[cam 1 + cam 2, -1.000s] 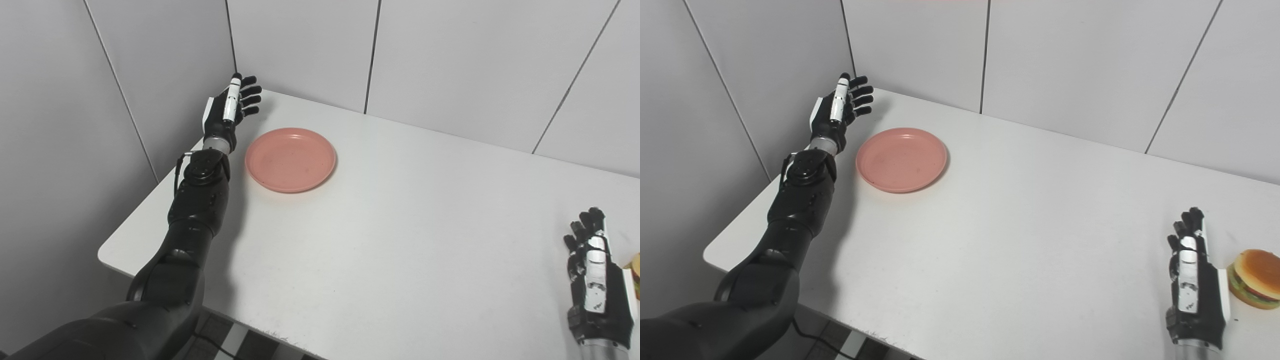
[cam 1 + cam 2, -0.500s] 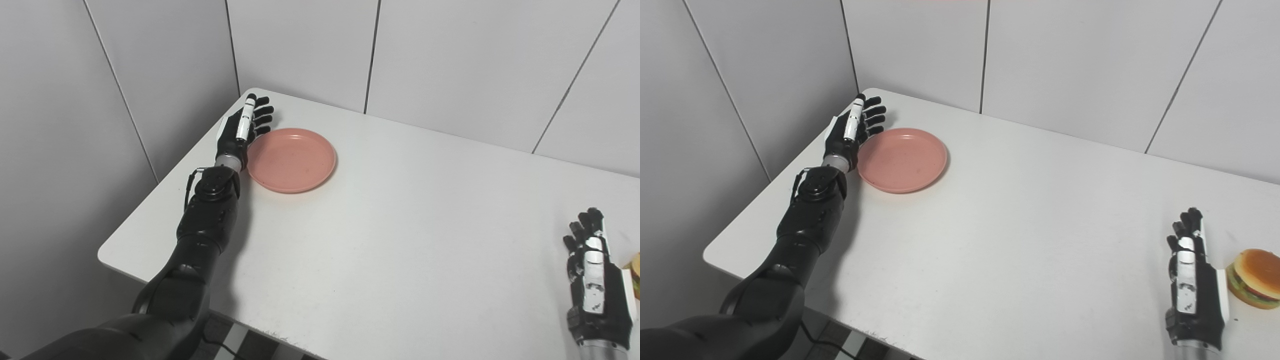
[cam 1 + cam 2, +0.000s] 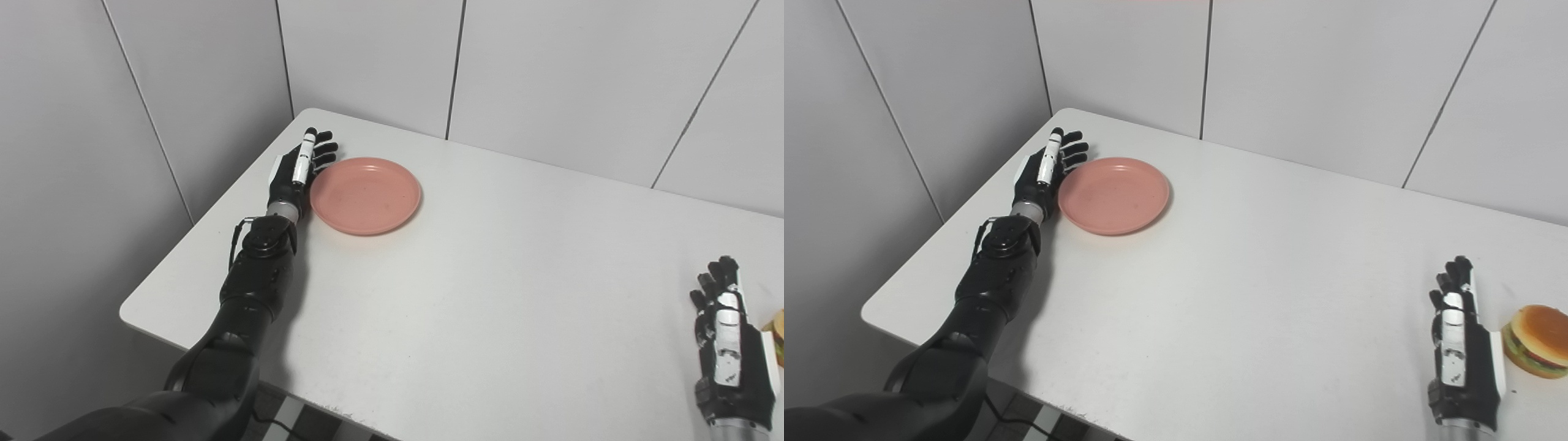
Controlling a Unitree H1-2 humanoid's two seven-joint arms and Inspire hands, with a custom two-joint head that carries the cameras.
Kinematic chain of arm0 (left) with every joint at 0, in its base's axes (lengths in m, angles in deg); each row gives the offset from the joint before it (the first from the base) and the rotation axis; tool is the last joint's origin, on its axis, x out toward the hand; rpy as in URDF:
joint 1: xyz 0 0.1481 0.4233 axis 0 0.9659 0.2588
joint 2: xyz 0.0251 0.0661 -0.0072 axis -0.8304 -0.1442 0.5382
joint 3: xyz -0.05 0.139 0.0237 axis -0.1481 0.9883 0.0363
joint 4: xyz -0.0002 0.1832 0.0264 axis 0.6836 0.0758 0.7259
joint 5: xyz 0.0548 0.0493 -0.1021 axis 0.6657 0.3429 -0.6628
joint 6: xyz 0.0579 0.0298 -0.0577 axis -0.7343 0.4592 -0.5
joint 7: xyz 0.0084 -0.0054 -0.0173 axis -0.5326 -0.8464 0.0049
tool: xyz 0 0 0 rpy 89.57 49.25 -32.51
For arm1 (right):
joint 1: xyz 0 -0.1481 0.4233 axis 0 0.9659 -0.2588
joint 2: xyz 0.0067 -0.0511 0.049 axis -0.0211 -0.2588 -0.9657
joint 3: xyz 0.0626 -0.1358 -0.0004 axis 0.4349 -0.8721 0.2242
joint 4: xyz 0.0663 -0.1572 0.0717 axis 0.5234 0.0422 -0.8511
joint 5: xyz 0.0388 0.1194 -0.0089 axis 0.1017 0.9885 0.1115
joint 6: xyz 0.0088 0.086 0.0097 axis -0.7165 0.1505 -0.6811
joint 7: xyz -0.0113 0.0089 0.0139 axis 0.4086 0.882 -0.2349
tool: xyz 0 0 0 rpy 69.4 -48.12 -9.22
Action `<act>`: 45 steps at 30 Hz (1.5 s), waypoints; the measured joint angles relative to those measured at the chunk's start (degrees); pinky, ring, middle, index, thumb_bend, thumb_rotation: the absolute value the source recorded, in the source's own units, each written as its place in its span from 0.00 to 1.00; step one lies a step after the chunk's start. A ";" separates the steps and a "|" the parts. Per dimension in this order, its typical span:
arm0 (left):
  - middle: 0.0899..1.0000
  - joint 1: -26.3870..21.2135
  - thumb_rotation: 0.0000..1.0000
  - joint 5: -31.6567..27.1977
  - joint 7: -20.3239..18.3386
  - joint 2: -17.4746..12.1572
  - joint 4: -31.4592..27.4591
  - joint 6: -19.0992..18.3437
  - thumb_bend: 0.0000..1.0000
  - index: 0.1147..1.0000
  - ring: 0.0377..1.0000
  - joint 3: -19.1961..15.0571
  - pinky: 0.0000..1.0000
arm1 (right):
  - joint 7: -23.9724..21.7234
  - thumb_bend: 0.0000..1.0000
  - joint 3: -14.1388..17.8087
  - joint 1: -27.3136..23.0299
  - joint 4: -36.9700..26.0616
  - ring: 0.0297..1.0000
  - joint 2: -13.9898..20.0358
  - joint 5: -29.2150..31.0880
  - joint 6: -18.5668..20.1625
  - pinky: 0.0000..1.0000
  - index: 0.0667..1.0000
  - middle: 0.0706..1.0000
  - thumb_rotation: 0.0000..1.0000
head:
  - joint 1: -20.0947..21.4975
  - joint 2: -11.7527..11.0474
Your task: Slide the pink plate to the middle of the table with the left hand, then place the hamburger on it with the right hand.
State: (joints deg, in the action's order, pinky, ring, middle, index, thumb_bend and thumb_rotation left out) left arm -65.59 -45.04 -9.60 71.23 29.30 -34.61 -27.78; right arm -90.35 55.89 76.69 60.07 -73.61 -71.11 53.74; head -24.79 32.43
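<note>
One hamburger (image 3: 1537, 340) just beside right robot hand (image 3: 1462, 349).

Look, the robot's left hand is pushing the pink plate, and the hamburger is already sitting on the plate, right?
Not quite. The left hand is against the pink plate, open, but the plate holds nothing. The right eye view shows the hamburger on the table at the far right, beside the open right hand.

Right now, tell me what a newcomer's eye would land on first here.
The pink plate stands out on the white table, near its far left corner, with the left robot hand open against its left rim. At the near right edge, a hamburger sits just right of the open right robot hand.
</note>
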 measured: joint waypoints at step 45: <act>0.77 0.08 1.00 -0.02 -1.09 1.49 0.74 1.39 0.45 0.73 0.81 0.27 0.80 | -0.16 0.52 0.08 0.01 0.03 0.99 0.14 0.31 0.20 1.00 1.00 1.00 0.95 | 0.26 0.88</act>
State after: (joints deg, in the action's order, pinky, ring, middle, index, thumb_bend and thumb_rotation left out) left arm -65.51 -45.06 -10.69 72.72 30.04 -33.22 -27.52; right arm -90.51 55.98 76.70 60.09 -73.47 -70.80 53.94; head -24.52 33.31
